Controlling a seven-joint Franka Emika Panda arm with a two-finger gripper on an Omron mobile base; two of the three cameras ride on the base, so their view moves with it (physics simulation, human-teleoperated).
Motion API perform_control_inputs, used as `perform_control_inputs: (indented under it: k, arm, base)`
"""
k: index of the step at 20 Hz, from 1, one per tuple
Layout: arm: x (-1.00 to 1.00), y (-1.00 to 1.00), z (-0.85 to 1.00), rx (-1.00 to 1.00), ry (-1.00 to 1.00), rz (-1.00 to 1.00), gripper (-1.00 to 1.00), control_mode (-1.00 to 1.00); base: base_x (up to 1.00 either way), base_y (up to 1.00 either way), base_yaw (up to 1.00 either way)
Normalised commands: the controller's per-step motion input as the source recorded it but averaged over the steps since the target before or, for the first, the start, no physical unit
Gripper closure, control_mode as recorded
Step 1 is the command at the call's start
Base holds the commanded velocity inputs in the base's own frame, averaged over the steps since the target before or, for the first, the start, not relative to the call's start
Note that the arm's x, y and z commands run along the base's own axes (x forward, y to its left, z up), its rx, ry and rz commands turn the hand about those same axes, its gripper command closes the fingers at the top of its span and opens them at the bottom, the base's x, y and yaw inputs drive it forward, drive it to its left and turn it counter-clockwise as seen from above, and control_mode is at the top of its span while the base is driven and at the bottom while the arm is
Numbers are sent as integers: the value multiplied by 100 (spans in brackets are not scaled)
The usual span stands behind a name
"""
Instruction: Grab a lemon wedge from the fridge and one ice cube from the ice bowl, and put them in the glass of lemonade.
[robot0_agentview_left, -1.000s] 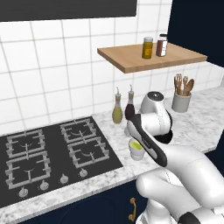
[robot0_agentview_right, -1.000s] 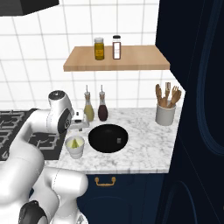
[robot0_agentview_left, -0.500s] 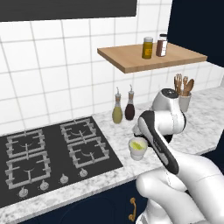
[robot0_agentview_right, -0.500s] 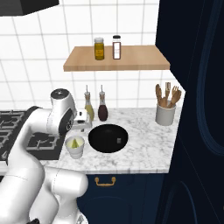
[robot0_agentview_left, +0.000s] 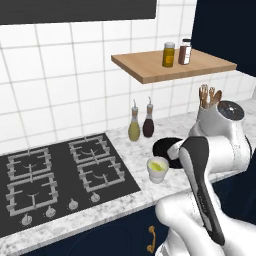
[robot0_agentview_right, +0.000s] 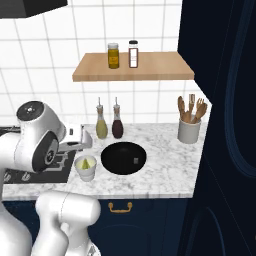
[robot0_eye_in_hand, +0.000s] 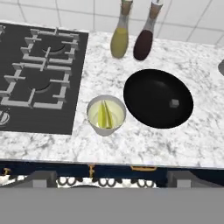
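With the claw spread wide and empty: lemon wedge inside glass of lemonade, just beside black bowl.

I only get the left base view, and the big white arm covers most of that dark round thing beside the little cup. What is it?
Observer: A black bowl. The hand view shows one small ice cube lying in it, right of the middle.
Operator: And the yellow stuff in the cup?
Observer: Looking down from the hand view, a lemon wedge sits inside the glass of lemonade.
Operator: What holds the wooden sticks behind the arm?
Observer: In the right base view, a white utensil holder stands on the counter, to the right of the bowl.
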Motion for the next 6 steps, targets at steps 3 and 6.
perform_control_inputs:
  k: [3,6]
  arm:
    - [-100,-22,16,-1,-5,-5,-100,-100]
    - [-97,-45,0,0,-1,0,-100,-100]
  base:
    - [0,0,0]
    - [0,0,0]
